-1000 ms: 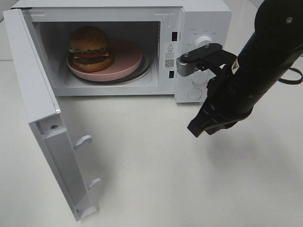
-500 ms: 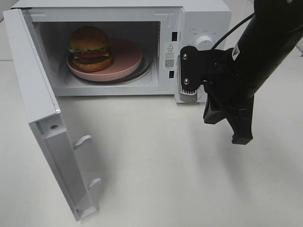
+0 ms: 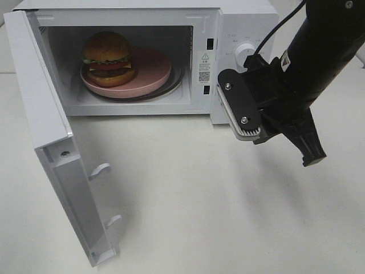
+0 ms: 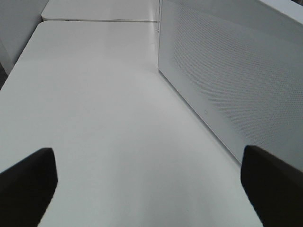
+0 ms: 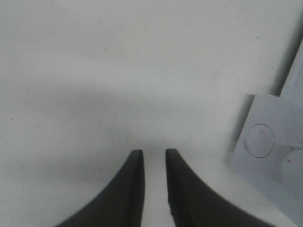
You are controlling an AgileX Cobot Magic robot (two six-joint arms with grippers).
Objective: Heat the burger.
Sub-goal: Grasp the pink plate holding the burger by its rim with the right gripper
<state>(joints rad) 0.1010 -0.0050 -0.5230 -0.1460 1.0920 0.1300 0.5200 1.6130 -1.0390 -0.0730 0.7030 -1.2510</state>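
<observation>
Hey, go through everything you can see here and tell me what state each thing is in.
Microwave: door wide open.
Burger: upright on the plate, inside the microwave.
Pink plate: inside the microwave, under the burger.
Left gripper: open, empty.
Right gripper: jaws slightly apart, holding nothing.

Black arm (image 3: 328, 51), thin cable (image 3: 272, 33), tapered right tool (image 5: 154, 153)

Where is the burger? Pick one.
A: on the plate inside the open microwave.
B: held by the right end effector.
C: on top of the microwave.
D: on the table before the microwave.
A: the burger sits on the plate inside the microwave, whose door stands open.
</observation>
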